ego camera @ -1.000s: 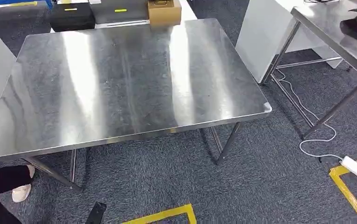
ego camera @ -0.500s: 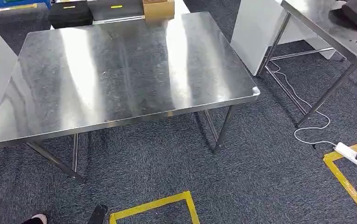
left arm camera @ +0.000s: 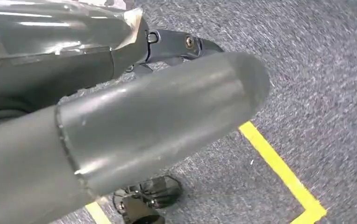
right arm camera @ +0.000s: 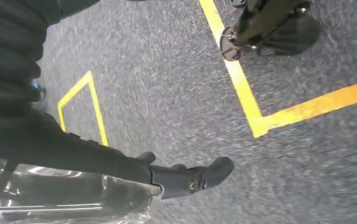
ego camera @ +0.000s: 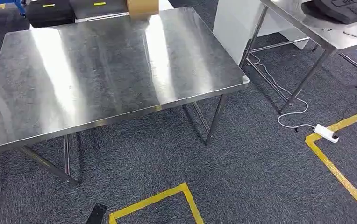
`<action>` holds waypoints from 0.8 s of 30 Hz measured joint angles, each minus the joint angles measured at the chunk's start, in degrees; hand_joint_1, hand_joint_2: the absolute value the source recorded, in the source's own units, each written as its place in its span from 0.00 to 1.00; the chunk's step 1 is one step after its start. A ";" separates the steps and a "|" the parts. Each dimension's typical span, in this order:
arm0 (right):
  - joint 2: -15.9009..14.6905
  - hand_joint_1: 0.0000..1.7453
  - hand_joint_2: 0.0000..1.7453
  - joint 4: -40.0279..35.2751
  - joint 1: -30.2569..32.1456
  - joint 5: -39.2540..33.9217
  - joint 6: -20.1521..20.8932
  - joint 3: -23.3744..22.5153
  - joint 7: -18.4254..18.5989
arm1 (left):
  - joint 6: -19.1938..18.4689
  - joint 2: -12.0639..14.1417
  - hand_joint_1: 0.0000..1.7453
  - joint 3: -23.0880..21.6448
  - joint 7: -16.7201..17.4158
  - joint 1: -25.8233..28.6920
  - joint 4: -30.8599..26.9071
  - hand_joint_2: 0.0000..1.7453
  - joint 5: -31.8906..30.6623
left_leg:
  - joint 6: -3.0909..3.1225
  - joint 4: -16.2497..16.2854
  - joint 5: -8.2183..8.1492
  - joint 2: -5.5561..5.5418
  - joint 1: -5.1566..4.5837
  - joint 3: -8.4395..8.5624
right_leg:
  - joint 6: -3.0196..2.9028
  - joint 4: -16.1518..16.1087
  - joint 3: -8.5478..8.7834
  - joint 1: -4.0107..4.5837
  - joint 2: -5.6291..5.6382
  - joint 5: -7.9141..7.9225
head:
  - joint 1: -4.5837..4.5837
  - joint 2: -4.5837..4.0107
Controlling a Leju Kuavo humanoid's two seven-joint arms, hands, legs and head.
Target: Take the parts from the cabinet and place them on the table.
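steel table [ego camera: 106,70] from head, left robot hand [left arm camera: 134,126], right robot hand [right arm camera: 120,172] empty

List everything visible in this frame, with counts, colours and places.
Tables: two, steel; the large one central, the other far right.
Cardboard box: one, brown, beyond the large table's far edge.
Cases: two, dark with yellow labels, beside the box.
Dark object: one, black, on the far-right table.
Power strip: one, white with cable, on the carpet at right.
Tape: yellow outlines on the grey carpet.
Clear plastic: wrapped over the robot, seen at each hand.
Left robot hand: one, grey thumb and dark fingers, holds nothing.
Right robot hand: one, dark fingers open.
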 joint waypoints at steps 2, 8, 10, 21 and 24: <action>-0.13 0.00 1.00 0.00 -0.04 0.00 0.00 0.00 0.00 | 0.00 -0.04 0.00 0.00 0.02 -0.06 -0.02 0.00 0.00 | -0.04 0.01 0.00 0.98 -0.16 0.25 | 0.21 -10.74 6.43 0.39 -2.09 3.25 | 0.00 0.00; -0.24 0.00 1.00 0.00 -0.09 0.09 0.04 0.00 0.02 | -0.37 -0.13 0.00 -0.02 0.02 -0.34 -0.02 0.00 0.00 | -1.55 0.61 -0.64 3.22 -0.43 0.15 | -2.89 -15.60 8.58 0.14 -2.16 4.62 | -0.09 0.00; -0.28 0.00 1.00 -0.02 -0.20 0.06 0.09 0.00 0.11 | -0.48 0.00 0.00 -0.02 0.04 -0.39 -0.02 0.00 0.00 | -1.98 6.04 -4.88 -1.44 -0.06 -1.88 | -3.79 -15.52 8.05 0.36 -1.25 4.95 | -0.19 0.00; -0.11 0.00 1.00 0.00 -0.48 -0.96 0.22 0.00 0.50 | -0.83 0.11 0.00 -0.07 0.20 -0.30 0.00 0.00 -0.22 | -2.34 3.49 -2.14 -7.93 0.99 -0.96 | -1.98 -12.66 4.77 0.68 6.19 5.23 | 0.06 0.00; -0.22 0.00 1.00 0.00 0.03 -1.05 0.24 -0.04 0.48 | -0.81 -0.02 0.00 -0.11 0.15 -0.48 -0.02 0.00 -0.22 | -0.56 2.54 -1.10 -5.48 0.98 -0.88 | -1.14 -11.34 3.38 0.72 3.32 4.84 | 0.15 0.00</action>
